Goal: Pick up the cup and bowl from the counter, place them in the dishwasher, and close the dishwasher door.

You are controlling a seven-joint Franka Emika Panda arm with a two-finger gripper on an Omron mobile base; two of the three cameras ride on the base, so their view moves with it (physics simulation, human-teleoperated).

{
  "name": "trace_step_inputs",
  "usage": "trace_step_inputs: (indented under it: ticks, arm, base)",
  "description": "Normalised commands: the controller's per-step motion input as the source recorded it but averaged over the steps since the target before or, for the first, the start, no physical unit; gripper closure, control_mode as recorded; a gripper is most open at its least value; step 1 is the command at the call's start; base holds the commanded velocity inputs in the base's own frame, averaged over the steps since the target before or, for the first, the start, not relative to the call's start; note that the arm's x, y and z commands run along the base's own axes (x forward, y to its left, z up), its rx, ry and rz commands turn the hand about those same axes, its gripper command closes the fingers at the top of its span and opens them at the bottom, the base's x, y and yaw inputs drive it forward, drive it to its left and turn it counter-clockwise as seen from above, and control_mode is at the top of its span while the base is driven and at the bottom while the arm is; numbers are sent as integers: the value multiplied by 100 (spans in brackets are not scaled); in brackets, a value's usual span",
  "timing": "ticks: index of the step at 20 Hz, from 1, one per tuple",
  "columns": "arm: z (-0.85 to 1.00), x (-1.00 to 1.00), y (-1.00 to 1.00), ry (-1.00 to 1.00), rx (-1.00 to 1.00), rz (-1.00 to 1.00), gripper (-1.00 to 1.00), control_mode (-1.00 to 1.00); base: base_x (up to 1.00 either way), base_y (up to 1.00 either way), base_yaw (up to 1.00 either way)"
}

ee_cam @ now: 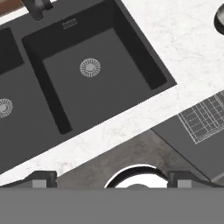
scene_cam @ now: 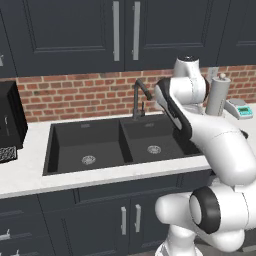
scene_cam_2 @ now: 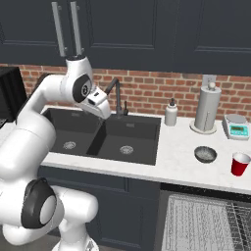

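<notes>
- Far left of the right base view: we saw the arm raised over the black double sink [scene_cam_2: 105, 135], hand tilted down, nothing carried.
- Gripper [ee_cam: 111, 181]: jaws were spread wide and empty; the hand view looked down at the sink basins and the worktop edge.
- Soap bottle [scene_cam_2: 170, 113] and paper towel holder [scene_cam_2: 206, 109] stood at the back of the worktop [scene_cam_2: 179, 157], right of the sink.
- The bowl [scene_cam_2: 205, 155] sat on the worktop right of the sink, near the front edge; it also clipped the top right corner of the hand view.
- The cup [scene_cam_2: 240, 163] stood upright just right of the bowl, apart from it.
- The dishwasher [scene_cam_2: 206, 223] was below them, door down, wire rack out and looking empty.
- Step, as we judged it: first reach not yet begun; neither item was touched.
- Next move calls for swinging the hand right across the sink to above the bowl or cup, then coming down with jaws straddling the rim.
</notes>
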Motion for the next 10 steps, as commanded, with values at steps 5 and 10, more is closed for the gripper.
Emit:
trace_step_inputs:
  ticks: [5,10]
  arm:
    - [-8,9,-6,0,0,9,-100,100]
    - [0,0,0,0,0,0,-100,100]
  base:
    - [7,0,4]
    - [4,0,0]
